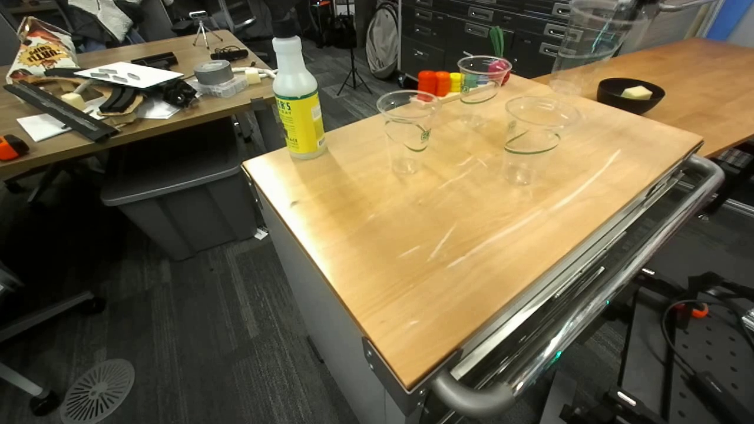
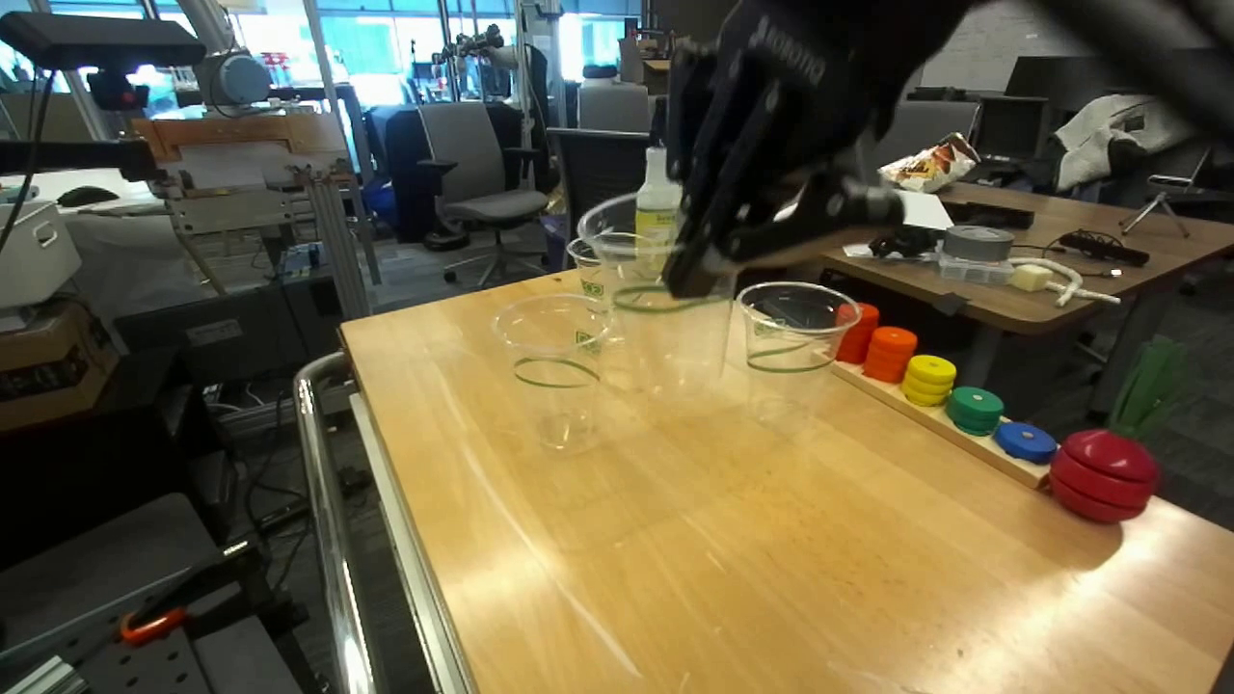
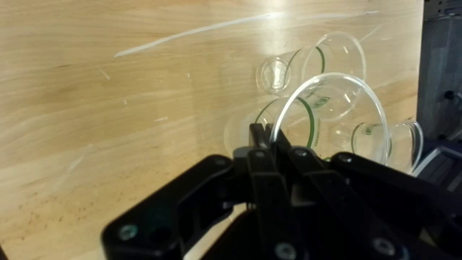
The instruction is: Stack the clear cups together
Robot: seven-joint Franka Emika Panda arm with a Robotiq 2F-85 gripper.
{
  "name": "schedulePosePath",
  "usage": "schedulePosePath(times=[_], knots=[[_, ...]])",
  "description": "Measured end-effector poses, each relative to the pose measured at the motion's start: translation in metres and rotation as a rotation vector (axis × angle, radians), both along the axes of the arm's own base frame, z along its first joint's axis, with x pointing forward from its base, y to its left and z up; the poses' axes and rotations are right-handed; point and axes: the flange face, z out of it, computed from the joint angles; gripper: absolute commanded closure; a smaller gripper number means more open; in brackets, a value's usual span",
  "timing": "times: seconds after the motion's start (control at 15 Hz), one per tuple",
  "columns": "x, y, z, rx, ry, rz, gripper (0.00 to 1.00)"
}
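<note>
Fingers (image 3: pixel 257 135) of the gripper (image 3: pixel 267 133) are clenched on the wall of a clear cup (image 3: pixel 317 124), by its rim, with only thin plastic between them. This held cup hangs over the tabletop (image 1: pixel 412 288), its mouth toward three o'clock of the fingertips in the wrist view. In an exterior view three others stand upright on the tabletop, apart: the bottle-side cup (image 1: pixel 407 138), the ring-side cup (image 1: pixel 478 97) at its two o'clock and the rail-side cup (image 1: pixel 533 144) at its three o'clock. All are colourless and tapering, with wide round rims and a green line around each. The bottle (image 1: pixel 300 126), smooth and yellow-labelled, is between nine and ten o'clock of the bottle-side cup. Fine grain and pale scratches mark the tabletop, and a shiny tubular rail (image 1: pixel 607 301) runs along its edge. Stubby coloured discs (image 2: pixel 929 383) sit on a wooden plank (image 2: pixel 931 417).
</note>
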Motion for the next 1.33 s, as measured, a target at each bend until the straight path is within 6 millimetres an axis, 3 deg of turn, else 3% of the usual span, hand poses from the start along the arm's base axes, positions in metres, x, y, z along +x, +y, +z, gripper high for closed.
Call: schedulePosePath(times=[0.27,0.47,0.6,0.93,1.33], knots=[[0.023,-0.011,0.075,-0.030,-0.028,0.018,0.99],[0.051,-0.016,0.095,-0.035,-0.025,0.037,0.99],[0.076,-0.018,0.090,-0.017,-0.007,0.052,0.99],[0.128,-0.021,0.054,0.073,0.083,0.112,0.99],[0.154,-0.045,0.040,0.109,0.147,0.147,0.99]])
